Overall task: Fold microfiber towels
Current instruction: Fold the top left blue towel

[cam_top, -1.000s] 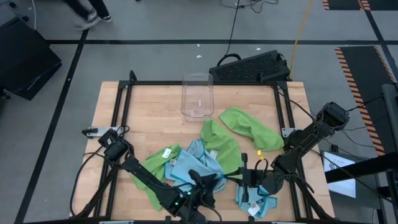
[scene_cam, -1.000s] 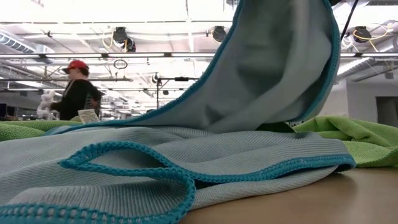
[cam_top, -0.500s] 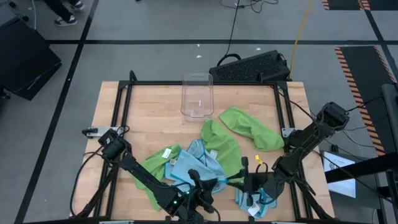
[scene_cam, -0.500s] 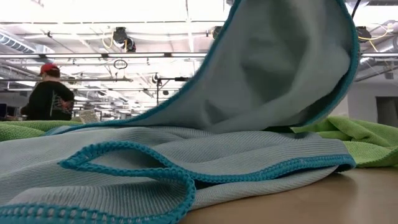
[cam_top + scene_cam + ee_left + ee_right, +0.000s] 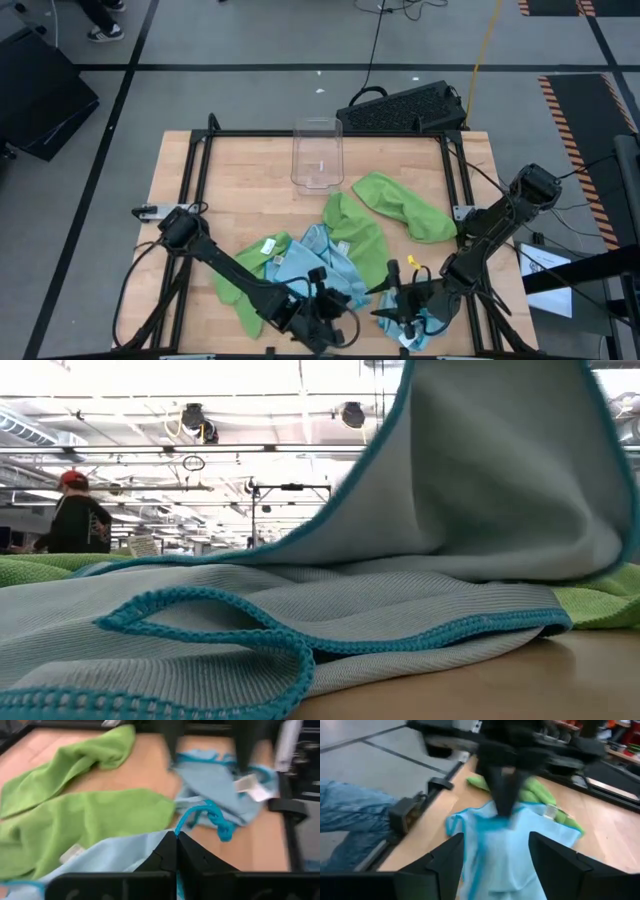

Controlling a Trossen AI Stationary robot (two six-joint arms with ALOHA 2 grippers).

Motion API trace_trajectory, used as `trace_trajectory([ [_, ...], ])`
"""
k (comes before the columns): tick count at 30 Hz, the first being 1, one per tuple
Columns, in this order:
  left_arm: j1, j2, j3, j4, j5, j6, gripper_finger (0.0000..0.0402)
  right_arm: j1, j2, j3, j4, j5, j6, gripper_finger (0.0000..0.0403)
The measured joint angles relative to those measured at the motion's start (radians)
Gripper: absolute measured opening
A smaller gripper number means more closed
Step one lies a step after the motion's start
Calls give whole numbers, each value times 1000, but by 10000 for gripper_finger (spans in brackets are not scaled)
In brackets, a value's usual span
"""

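Light blue microfiber towel, teal-edged, heaped at table's front among lime green towels; one edge pinched in left gripper, fingers fully closed on cloth. Second light blue towel at front right corner, under right gripper; fingers spread wide, holding nothing. Clear plastic bin near far edge.
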Motion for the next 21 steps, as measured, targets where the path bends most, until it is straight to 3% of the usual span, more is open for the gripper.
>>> trace_trajectory([
  [15, 2, 0, 0, -12, 29, -42, 11, 26, 51, 0, 19, 11, 46, 222],
  [21, 7, 0, 0, -11, 29, -39, 6, 26, 112, 1, 74, 107, -15, 222],
])
